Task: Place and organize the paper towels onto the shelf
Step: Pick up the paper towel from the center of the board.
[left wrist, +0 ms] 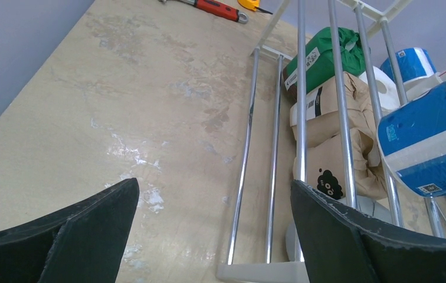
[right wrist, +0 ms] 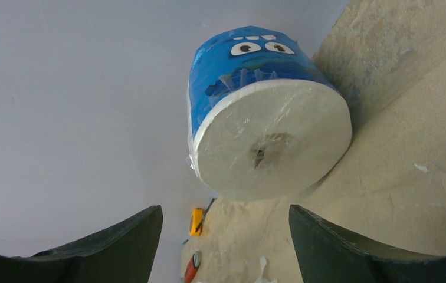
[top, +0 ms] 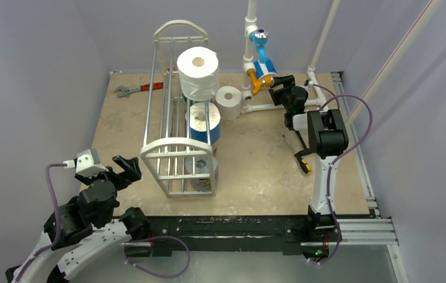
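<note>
jaws of the left gripper (top: 124, 169) stand spread, holding nothing, just beside the near arched end of the shelf (top: 176, 141); open table (top: 256, 171) to its left leaves swing room. its rods (left wrist: 247, 147) cradle what is stowed: tan roll (left wrist: 327, 147) and green roll (left wrist: 324, 56) low, blue-white roll (top: 204, 121) and plain white roll (top: 197, 72) above. a small white roll (top: 228, 102) stands beside the far end. farthest, the right gripper (top: 278, 82) gapes empty at a blue roll (right wrist: 268, 118) lying by the wall, likely its next pick, with the pipe frame (top: 250, 35) crowding close.

- Bare table (top: 123, 118) lay open left of the shelf (top: 176, 144).
- Silver rods (left wrist: 274, 147) barred the left gripper (left wrist: 213, 187) from the shelved rolls (left wrist: 320, 125).
- A blue roll (right wrist: 268, 118) blocked the right gripper (right wrist: 225, 212), not touching.
</note>
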